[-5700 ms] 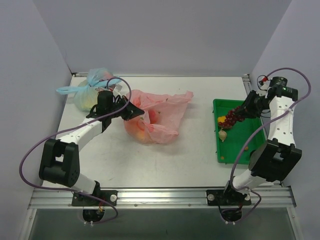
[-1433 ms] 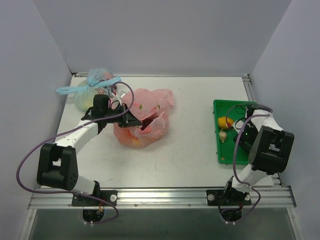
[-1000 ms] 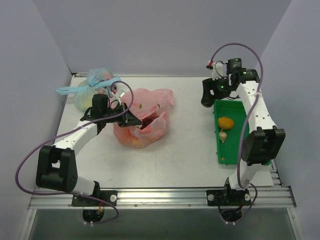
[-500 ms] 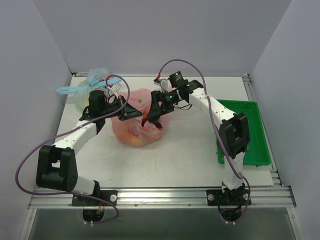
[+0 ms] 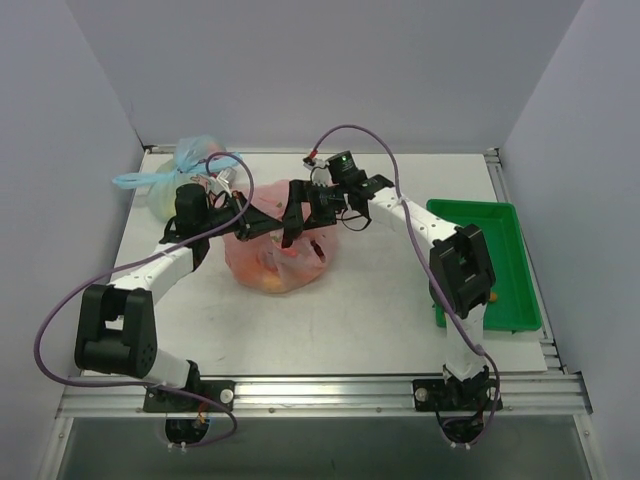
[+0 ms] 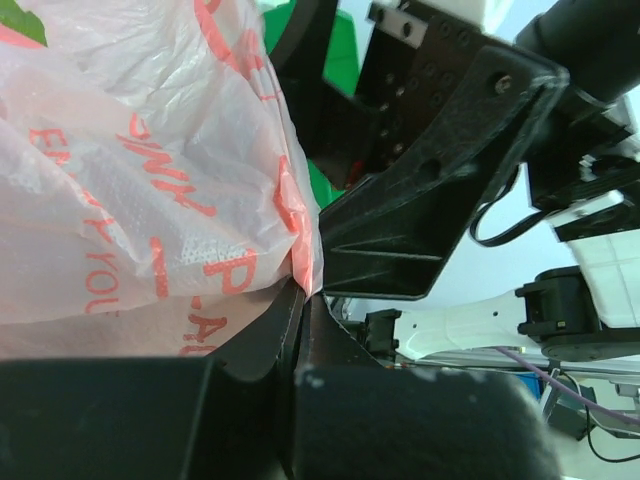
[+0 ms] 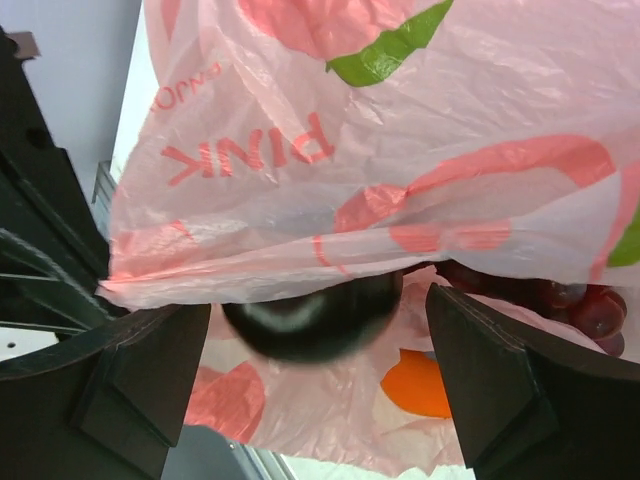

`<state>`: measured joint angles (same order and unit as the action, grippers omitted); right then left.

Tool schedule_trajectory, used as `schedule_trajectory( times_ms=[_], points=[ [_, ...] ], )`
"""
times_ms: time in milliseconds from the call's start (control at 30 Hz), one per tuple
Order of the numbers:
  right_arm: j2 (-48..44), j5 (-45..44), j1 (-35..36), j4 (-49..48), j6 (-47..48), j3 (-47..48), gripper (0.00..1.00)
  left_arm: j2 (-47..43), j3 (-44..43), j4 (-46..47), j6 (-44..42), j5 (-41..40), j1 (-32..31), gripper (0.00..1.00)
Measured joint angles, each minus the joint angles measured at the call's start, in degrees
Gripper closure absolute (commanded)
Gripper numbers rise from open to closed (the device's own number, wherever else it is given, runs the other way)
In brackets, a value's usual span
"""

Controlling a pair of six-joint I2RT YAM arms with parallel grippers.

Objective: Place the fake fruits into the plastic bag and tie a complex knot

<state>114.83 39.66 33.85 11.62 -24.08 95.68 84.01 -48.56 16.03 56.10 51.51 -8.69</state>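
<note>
The pink plastic bag (image 5: 272, 262) lies at the table's left centre with its mouth held up. My left gripper (image 5: 256, 224) is shut on the bag's rim (image 6: 296, 235), which is pinched between its black fingers. My right gripper (image 5: 291, 222) hangs over the mouth with its jaws wide open (image 7: 318, 305). A dark, glossy round fruit (image 7: 312, 318), blurred, sits between the open fingers and touches neither; its top is hidden by the rim. Inside the bag I see an orange fruit (image 7: 422, 386) and the dark purple grape bunch (image 7: 582, 302). No knot is in view.
A pale blue tied bag (image 5: 188, 172) sits at the back left, close behind my left arm. The green tray (image 5: 505, 215) stands on the right, partly covered by my right arm's links. Grey walls close in the back and both sides.
My right arm swung from the green tray across to the bag's mouth, and its jaws have opened, letting go of the dark fruit. My left gripper kept its hold on the rim.
</note>
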Motion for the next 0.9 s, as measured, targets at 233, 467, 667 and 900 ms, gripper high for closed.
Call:
schedule_trajectory(
  times_ms=[233, 467, 667, 900],
  points=[
    [0.0, 0.7, 0.3, -3.8, -1.7, -5.1, 0.0, 0.8, 0.0, 2.0, 2.1, 0.0, 0.5, 1.0],
    [-2.4, 4.9, -2.7, -1.4, 1.2, -6.4, 0.02, 0.8, 0.0, 2.7, 2.3, 0.1, 0.7, 1.0],
    [-10.3, 7.1, -11.8, 7.4, 15.7, -5.1, 0.05, 0.8, 0.0, 2.6, 1.9, 0.1, 1.3, 0.92],
    [-12.9, 2.1, -16.2, 9.6, 43.4, -2.5, 0.02, 0.8, 0.0, 1.1, -0.5, 0.4, 1.3, 0.89]
  ],
)
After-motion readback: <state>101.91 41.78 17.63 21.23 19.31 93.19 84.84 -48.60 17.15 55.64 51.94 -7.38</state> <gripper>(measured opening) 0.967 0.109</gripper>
